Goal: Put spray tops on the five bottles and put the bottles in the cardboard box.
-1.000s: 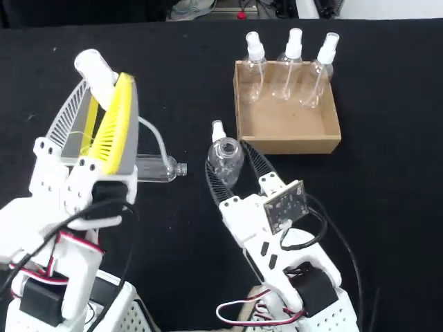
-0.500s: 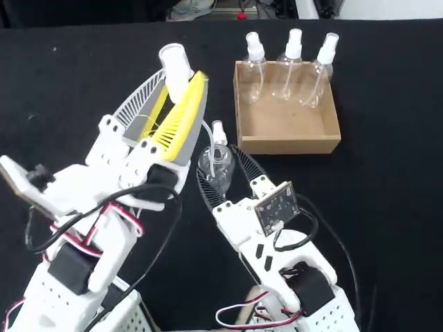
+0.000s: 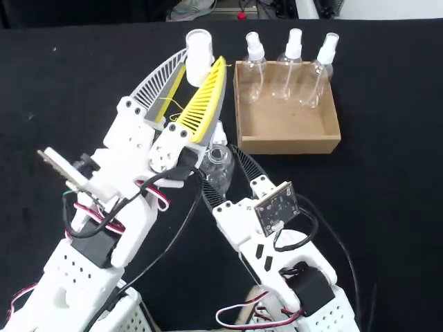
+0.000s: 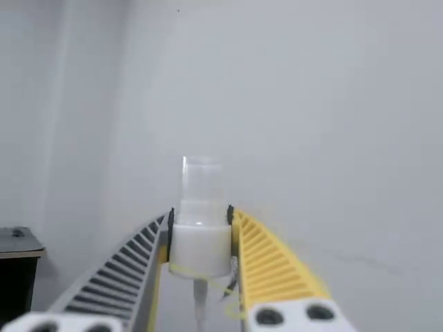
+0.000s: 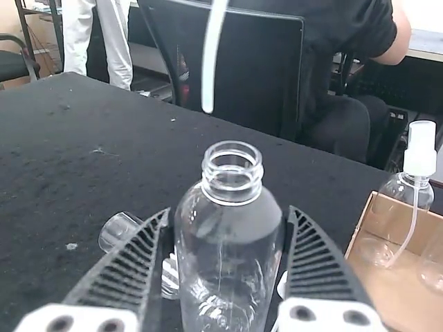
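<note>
Seen from above, the left hand [image 3: 202, 66] holds a spray top [image 3: 199, 47] over the open bottle [image 3: 217, 162], which the right hand [image 3: 220, 155] clasps upright mid-worktop [image 3: 394, 207] beside the cardboard box [image 3: 287, 144]; the left wrist view shows that top pinched between the fingers; the right wrist view shows its tube [image 5: 211, 55] above the bottle's neck.

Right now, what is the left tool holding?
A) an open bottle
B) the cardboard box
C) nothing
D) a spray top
D: the left tool is shut on a white spray top, its tube hanging above the open bottle held in the right tool.
</note>
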Robot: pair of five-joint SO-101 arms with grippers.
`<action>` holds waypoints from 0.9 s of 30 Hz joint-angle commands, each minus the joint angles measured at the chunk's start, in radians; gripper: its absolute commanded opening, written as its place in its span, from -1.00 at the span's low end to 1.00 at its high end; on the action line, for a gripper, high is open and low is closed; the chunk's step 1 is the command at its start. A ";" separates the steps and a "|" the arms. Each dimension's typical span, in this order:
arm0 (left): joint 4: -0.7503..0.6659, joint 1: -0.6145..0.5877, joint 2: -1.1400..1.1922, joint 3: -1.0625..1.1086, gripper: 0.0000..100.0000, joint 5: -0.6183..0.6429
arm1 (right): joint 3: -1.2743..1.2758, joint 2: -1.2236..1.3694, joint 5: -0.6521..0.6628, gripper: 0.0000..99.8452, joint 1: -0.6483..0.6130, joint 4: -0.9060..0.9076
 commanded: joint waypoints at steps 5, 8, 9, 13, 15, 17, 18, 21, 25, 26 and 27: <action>-0.028 0.015 -0.002 0.058 -0.91 -0.002 | -0.007 -0.082 0.008 -0.71 -0.009 -0.029; -0.029 0.015 -0.003 0.081 -0.91 -0.002 | -0.008 -0.082 0.008 -0.71 -0.009 -0.029; -0.029 0.015 -0.002 0.085 -0.91 -0.002 | -0.008 -0.082 0.008 -0.71 -0.009 -0.029; -0.031 0.015 0.005 0.084 -0.91 -0.002 | -0.008 -0.082 0.008 -0.71 -0.009 -0.029; -0.032 0.015 -0.002 0.068 -0.91 -0.002 | -0.008 -0.082 0.008 -0.71 -0.009 -0.029; -0.032 0.015 -0.002 0.028 -0.91 -0.002 | -0.008 -0.082 0.008 -0.71 -0.009 -0.029; -0.031 0.015 -0.002 0.008 -0.91 -0.002 | -0.008 -0.082 0.008 -0.71 -0.009 -0.029; -0.025 0.015 0.003 -0.030 -0.91 -0.002 | -0.008 -0.082 0.008 -0.71 -0.009 -0.029; -0.025 0.062 0.008 -0.025 -0.91 -0.005 | -0.008 -0.082 0.008 -0.71 -0.009 -0.029; -0.028 0.074 0.008 -0.015 -0.91 -0.008 | -0.008 -0.082 0.008 -0.71 -0.009 -0.029; -0.029 0.082 0.008 -0.005 -0.91 -0.009 | -0.008 -0.082 0.008 -0.71 -0.009 -0.029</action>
